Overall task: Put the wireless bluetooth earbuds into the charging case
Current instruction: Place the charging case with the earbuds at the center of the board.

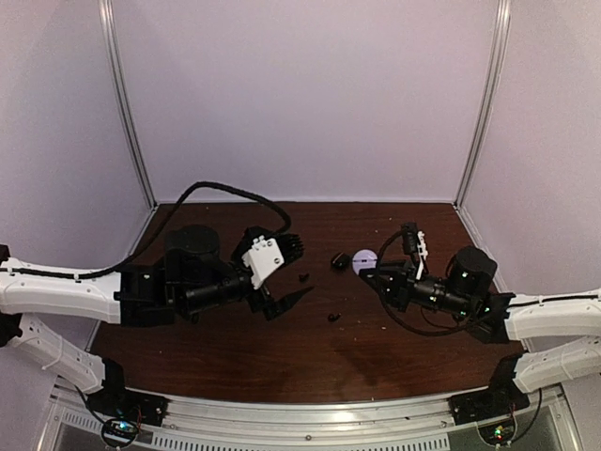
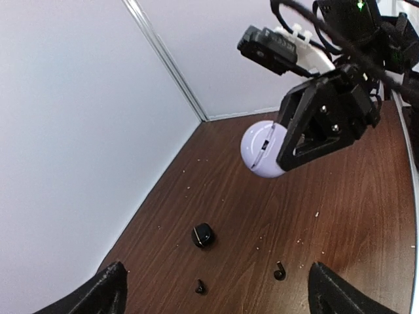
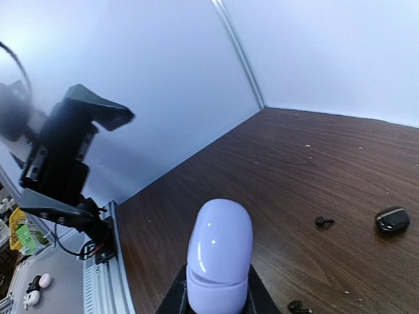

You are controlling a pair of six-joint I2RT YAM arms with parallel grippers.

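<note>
My right gripper (image 1: 368,266) is shut on the pale lavender charging case (image 1: 363,259) and holds it, lid closed, above the table. The case also shows in the right wrist view (image 3: 219,252) and in the left wrist view (image 2: 262,149). A small black case (image 1: 339,262) lies closed on the table just left of it. Two black earbuds lie apart on the wood, one (image 1: 304,277) farther back and one (image 1: 333,318) nearer the front. My left gripper (image 1: 287,274) is open and empty. No pale earbuds show on the table.
White walls with metal corner posts (image 1: 131,113) close in the brown table (image 1: 235,357) on three sides. A metal rail (image 1: 310,413) runs along the near edge. Two tiny pale things (image 3: 36,288) lie off the table beyond the rail.
</note>
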